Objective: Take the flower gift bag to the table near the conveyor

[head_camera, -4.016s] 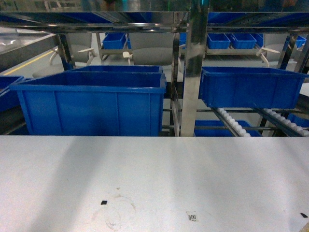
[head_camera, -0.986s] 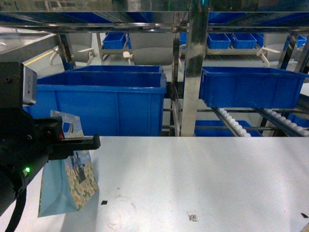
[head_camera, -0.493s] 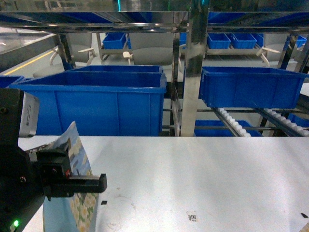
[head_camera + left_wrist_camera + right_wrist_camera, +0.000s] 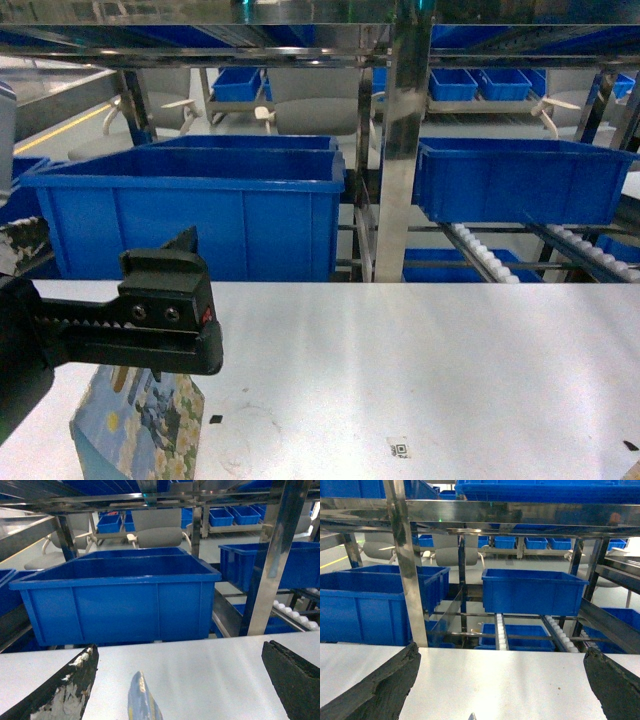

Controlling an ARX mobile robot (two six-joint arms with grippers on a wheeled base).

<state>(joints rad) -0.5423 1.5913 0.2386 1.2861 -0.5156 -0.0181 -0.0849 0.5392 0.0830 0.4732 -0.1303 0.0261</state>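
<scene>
Below my left jaws, at the near-left corner of the worktop, stands the flower gift bag, upright with its foot on the white surface. My left jaws are spread wide and hold nothing. From the left wrist camera the bag's top edge rises in the gap between the two dark fingers, touching neither, so the bag lies straight beneath the opening, with its long axis standing up toward me. My left arm is by far the nearer. My right jaws are parted too and empty, with bare worktop before them; a small tip at the bottom edge of that view is too little to name. The bag shows a sky-blue print with pale flowers and a dark central motif, and a plain light-blue side. Beyond the worktop's far edge sit a large blue plastic bin and the conveyor, its white rollers sloping inside the steel frame. I judge the bag already set down near it.
</scene>
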